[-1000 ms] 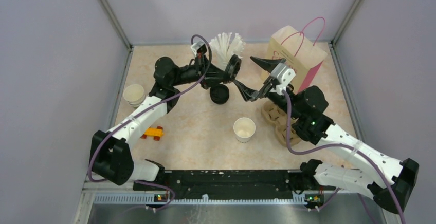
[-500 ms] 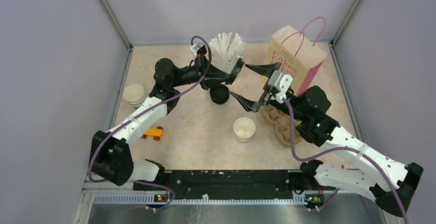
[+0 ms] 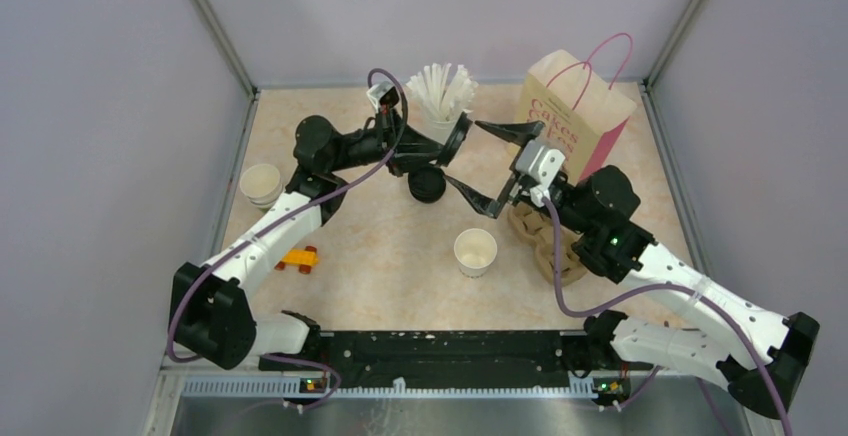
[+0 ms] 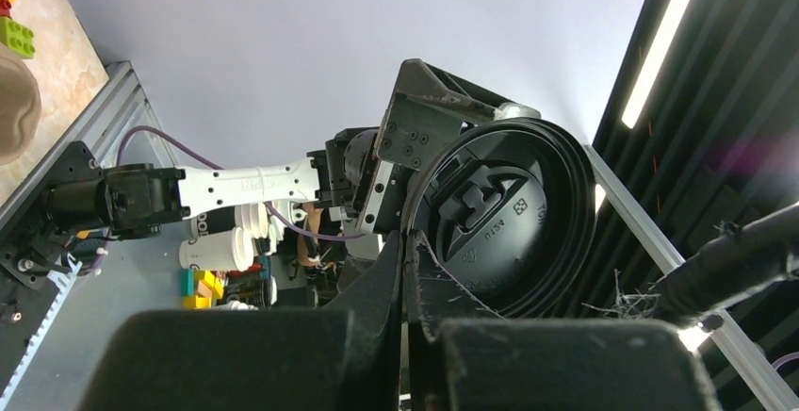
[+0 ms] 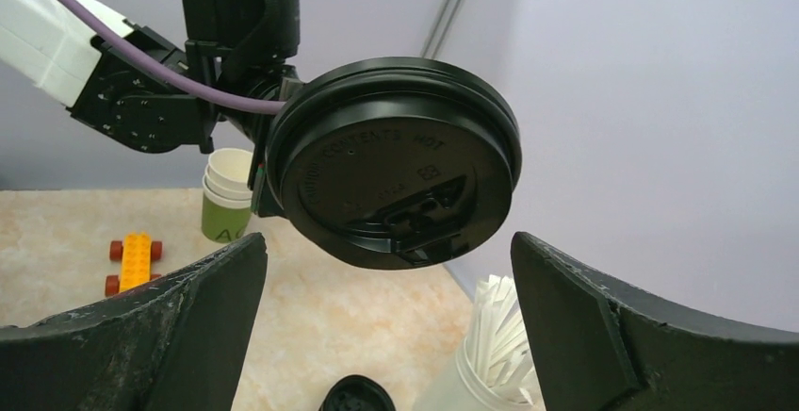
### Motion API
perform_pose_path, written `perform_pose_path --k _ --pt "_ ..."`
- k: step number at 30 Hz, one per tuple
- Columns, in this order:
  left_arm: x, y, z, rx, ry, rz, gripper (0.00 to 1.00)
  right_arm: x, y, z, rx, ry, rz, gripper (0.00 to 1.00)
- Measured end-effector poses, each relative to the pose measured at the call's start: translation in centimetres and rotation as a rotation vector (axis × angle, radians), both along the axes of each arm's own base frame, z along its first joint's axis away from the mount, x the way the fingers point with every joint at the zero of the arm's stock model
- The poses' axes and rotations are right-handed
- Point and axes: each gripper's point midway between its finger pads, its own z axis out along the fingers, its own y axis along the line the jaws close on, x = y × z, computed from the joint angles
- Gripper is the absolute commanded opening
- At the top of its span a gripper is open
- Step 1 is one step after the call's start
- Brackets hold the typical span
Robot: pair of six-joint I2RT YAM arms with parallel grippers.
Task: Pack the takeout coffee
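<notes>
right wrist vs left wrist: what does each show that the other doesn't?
Right wrist only: top face of the black lid, straw cup, orange toy, the open right end effector. Left wrist only: the lid's underside, the right arm behind it. Both: that lid, pinched at its rim by the left end effector.

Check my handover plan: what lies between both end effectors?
Only the black lid, pinched by the left end effector, before the open right end effector; right wrist view.
</notes>
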Motion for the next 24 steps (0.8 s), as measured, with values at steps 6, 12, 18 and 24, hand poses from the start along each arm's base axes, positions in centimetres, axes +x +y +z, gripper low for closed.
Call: perform_pose_path --k 6,12,18,24 --pt "-0.18 -0.17 -0.02 0.000 0.001 -0.004 0.00 0.15 -0.24 0.69 0.024 -0.014 -0.015 0.99" --pt "-0.18 -0.31 -0.09 0.002 0.006 -0.002 0.00 0.32 -0.05 0.70 0.027 -0.017 -0.015 0.96" --pt "-0.24 -0.49 -0.18 0.004 0.011 -0.003 0.00 0.56 0.18 0.52 0.026 -0.014 -0.016 0.93" --pt "-0.18 -0.55 -0.27 0.008 0.020 0.002 0.00 0.66 0.14 0.83 0.038 -0.021 -0.022 0.91"
